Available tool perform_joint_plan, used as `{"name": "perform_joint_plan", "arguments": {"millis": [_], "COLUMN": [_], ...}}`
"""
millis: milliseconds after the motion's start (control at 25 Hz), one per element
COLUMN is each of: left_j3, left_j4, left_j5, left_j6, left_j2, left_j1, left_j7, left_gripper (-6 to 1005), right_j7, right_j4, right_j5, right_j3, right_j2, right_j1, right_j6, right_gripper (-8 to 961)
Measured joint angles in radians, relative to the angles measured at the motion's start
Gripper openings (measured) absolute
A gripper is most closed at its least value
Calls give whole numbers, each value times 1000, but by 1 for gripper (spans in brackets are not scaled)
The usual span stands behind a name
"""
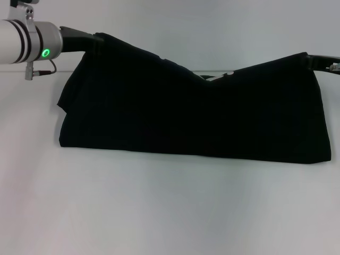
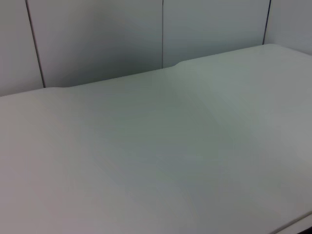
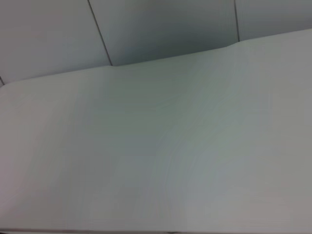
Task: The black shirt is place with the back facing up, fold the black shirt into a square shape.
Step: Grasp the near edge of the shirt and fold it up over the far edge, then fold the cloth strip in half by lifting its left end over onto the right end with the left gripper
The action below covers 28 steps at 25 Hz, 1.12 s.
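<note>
The black shirt [image 1: 191, 117] hangs as a wide dark sheet with its lower part on the white table [image 1: 170, 212] in the head view. Its upper edge sags in the middle, where a small white patch [image 1: 226, 75] shows. My left gripper [image 1: 97, 38] holds the shirt's upper left corner and my right gripper [image 1: 308, 57] holds the upper right corner. Both are shut on the fabric, which hides their fingertips. The shirt's lower edge lies roughly level across the middle of the view. Neither wrist view shows the shirt or any fingers.
The left arm's silver wrist with a green light [image 1: 45, 52] reaches in from the upper left. The wrist views show only bare white tabletop [image 2: 156, 161] [image 3: 156, 156] and grey wall panels [image 2: 97, 39] behind the table's far edge.
</note>
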Motion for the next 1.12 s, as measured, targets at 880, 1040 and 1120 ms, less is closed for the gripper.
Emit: {"name": "perform_joint_plan", "arguments": {"millis": [880, 1040, 1120], "left_j3": [105, 105, 101], "left_j4": [102, 247, 317], "left_j5": [0, -23, -44], "left_j6": [-22, 226, 346], "left_j2": [-39, -42, -44], "left_j1": [53, 130, 176], "left_j7": [-102, -171, -202], "left_gripper": [461, 641, 717], "right_j7": [103, 122, 122], "right_j4": [-16, -68, -99], "right_j5": [-2, 5, 5], "right_j3": [4, 13, 20], "right_j2": [-29, -45, -44], "right_j1": [-29, -73, -96], "right_j6": [-117, -317, -407], "right_gripper": [627, 671, 669]}}
